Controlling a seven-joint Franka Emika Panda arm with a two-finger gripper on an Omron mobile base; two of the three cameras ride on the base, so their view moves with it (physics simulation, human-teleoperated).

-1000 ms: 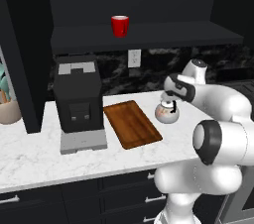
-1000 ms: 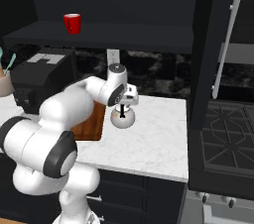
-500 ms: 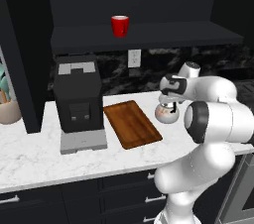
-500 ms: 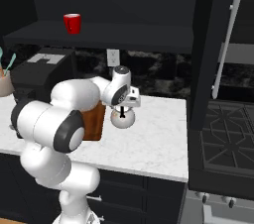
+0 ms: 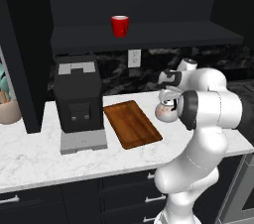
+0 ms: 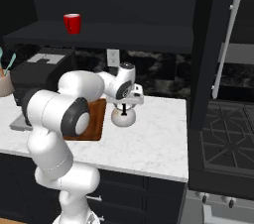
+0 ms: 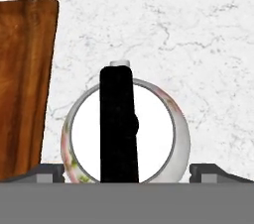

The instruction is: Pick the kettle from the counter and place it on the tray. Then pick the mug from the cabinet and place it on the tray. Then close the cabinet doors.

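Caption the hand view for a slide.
Open gripper poised directly above the kettle on the counter, tray alongside, kettle not yet grasped.

Glossy white kettle (image 7: 163, 134) – wood-grain tray (image 7: 22, 84), veined marble-look counter (image 7: 198, 44)

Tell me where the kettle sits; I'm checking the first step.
The kettle stands on the counter, just right of the tray and not on it, directly under the open gripper.
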